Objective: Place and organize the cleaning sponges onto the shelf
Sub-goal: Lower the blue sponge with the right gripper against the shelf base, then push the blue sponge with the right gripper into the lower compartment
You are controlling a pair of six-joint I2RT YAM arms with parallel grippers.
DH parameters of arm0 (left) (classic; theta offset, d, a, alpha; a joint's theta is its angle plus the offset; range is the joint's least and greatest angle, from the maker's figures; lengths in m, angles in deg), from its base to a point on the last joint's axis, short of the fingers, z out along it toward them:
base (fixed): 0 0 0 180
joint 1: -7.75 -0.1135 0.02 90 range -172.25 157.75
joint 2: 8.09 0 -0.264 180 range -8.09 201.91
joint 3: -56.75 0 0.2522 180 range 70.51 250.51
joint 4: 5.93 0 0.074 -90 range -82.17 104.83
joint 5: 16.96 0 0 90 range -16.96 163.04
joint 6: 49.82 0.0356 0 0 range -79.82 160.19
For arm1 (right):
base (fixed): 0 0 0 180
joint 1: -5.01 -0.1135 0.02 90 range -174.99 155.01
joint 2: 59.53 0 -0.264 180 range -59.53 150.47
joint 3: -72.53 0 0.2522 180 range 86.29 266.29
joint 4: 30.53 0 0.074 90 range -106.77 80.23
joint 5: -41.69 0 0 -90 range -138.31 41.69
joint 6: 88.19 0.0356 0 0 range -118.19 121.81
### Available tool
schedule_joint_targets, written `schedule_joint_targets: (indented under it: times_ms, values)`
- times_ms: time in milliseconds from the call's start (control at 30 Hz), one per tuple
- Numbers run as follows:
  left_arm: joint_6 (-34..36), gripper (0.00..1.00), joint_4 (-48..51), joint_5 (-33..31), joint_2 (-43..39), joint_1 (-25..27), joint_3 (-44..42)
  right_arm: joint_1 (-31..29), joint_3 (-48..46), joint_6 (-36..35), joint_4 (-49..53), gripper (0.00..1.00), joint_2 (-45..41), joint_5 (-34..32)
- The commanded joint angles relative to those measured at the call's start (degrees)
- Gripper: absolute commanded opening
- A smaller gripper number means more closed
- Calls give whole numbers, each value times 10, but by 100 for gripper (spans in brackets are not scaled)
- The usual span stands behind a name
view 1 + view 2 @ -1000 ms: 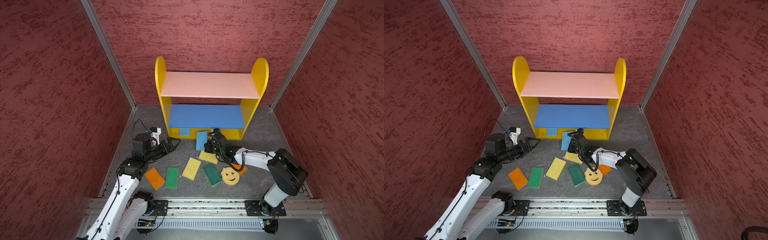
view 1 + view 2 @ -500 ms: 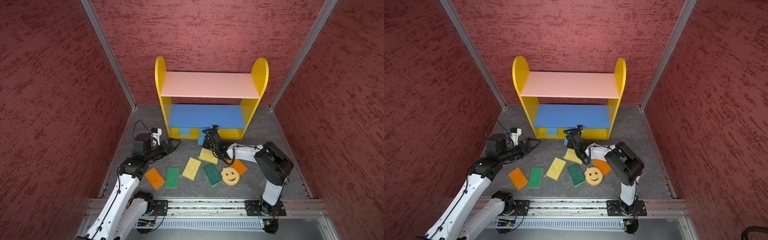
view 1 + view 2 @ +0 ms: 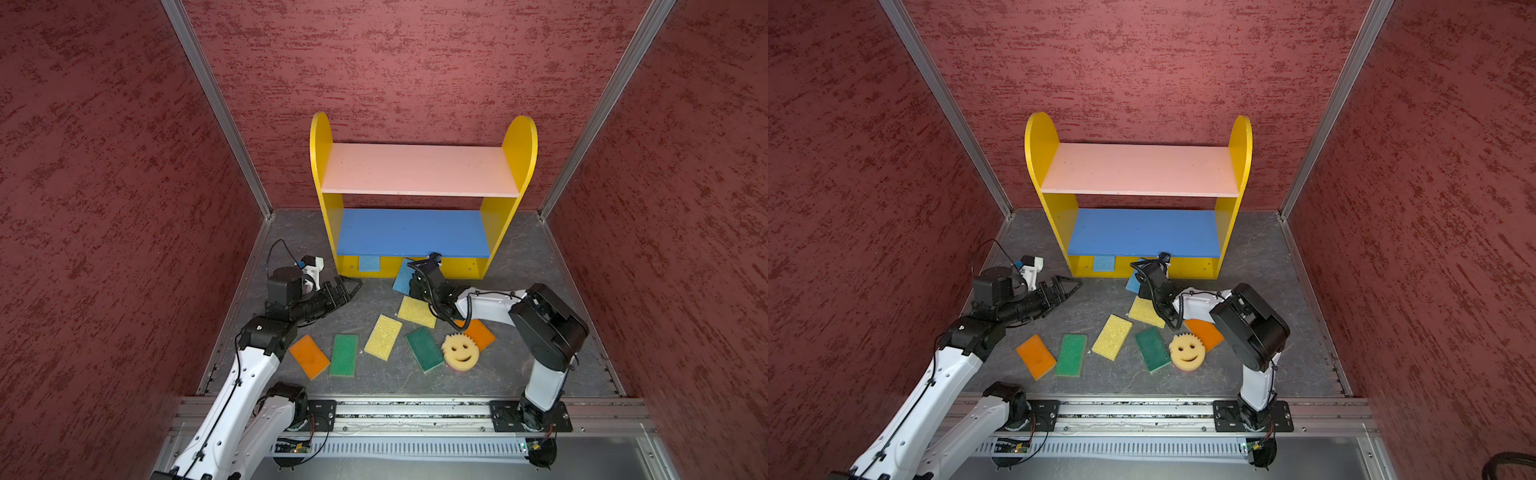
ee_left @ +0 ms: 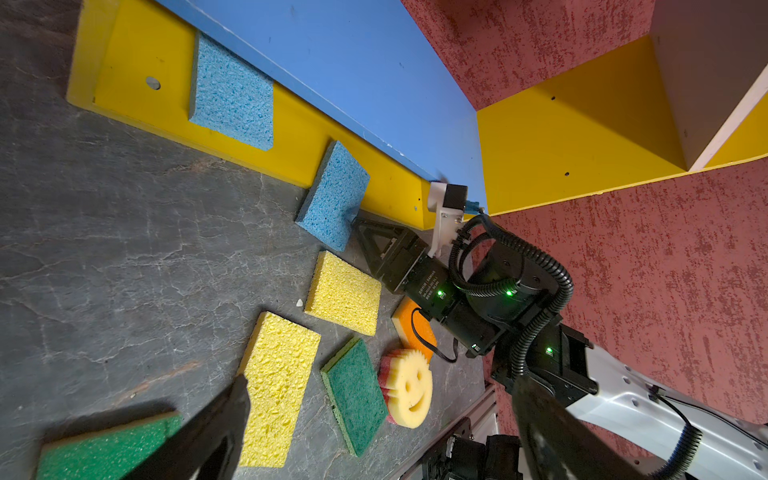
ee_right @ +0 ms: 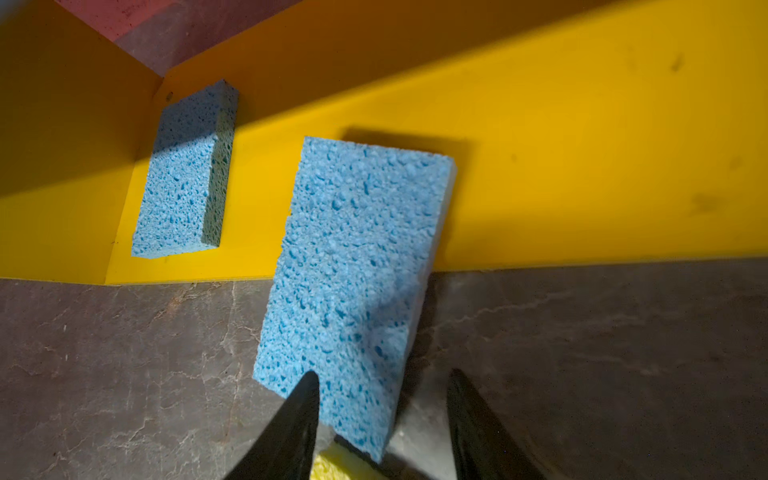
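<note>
Grey floor (image 3: 540,257): shelf (image 3: 419,170), seven flat sponges (image 3: 383,336), tilted blue sponge (image 3: 402,277); shelf base (image 3: 461,268): second blue sponge (image 3: 369,263).

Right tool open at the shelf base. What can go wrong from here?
1. The tilted blue sponge lies only partly on the shelf's yellow base, with its near end off the edge. With the right tool open, it may slide back out.
2. One fingertip overlaps that near end, so a retreat could drag it off.
3. Its corner is close to a yellow sponge. Picking that one next could knock it.
</note>
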Motion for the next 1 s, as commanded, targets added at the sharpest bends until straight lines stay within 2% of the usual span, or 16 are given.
schedule_joint_targets:
  times_ms: [0, 67, 233, 300, 600, 767, 967]
  values:
    - [9, 98, -17, 4, 1, -5, -6, -7, -18, 12, -7, 52, -48, 6]
    - [7, 98, -24, 6, 4, -5, -8, -21, -22, 9, -6, 48, -61, 12]
    - [3, 98, -30, 11, 10, -5, -8, -47, -20, 22, -26, 10, -49, 53]
    - [4, 98, -26, 10, 9, -5, -7, -54, -17, 33, -36, 2, -35, 66]
    - [7, 98, -16, 4, 4, -6, -6, -65, 25, 49, -38, 0, 46, 93]
    - [10, 98, -9, -1, 4, -7, 0, -64, 26, 80, 16, 0, 60, 58]
    - [14, 99, -8, -2, 5, -7, -4, -55, -29, 113, 55, 0, 8, -1]
